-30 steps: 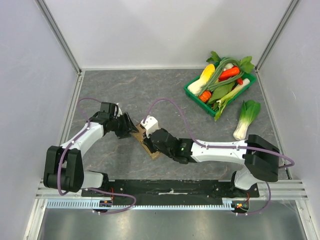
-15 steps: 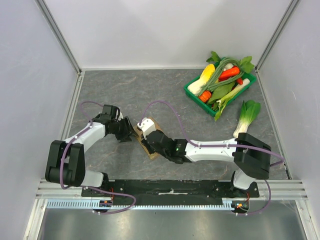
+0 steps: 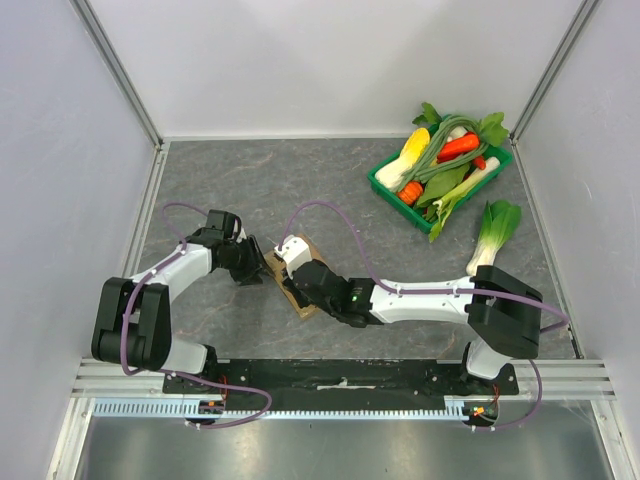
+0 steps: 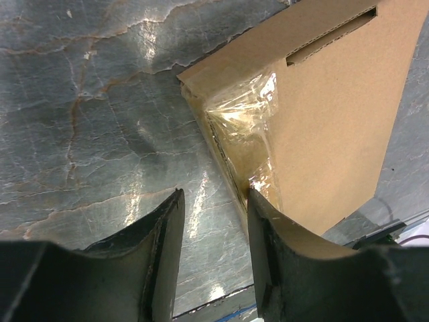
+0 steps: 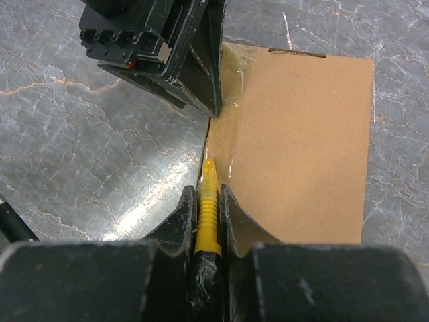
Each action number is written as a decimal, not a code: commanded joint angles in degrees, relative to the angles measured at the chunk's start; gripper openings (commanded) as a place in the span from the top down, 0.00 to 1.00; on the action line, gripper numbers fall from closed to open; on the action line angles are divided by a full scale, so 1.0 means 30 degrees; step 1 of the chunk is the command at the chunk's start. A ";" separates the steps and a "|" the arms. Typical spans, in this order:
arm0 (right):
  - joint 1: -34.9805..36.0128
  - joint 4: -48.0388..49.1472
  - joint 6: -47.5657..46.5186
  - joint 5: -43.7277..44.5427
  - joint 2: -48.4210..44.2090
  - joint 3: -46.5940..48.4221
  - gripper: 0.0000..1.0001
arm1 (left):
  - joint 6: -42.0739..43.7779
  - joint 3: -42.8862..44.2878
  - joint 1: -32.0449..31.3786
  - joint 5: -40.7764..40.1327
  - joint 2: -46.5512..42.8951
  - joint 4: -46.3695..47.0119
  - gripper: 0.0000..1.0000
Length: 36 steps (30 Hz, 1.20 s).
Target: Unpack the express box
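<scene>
Evidently box laid flat on counter between arms. Cardboard judged light, stiff, easily slid; tape glossy, slippery. Left fingers narrowly parted at taped edge, nothing held; right fingers clamped on yellow tool, tip at seam. Bare edges best gripped.

- My left arm and right arm were white with black joints.
- Purple cables looped along them.
- My left gripper had curved, matte black fingers.
</scene>
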 commanded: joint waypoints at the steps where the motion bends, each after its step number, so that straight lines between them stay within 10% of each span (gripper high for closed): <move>1: 0.0040 0.0192 0.0116 0.0195 -0.0414 0.0852 1.00 | 0.0246 0.0002 -0.0094 -0.1498 0.0330 -0.0803 0.53; 36: 0.0127 -0.0744 0.0848 -0.0772 0.0083 0.1086 1.00 | -0.0193 -0.0232 -0.0270 -0.1851 0.0418 -0.0862 0.56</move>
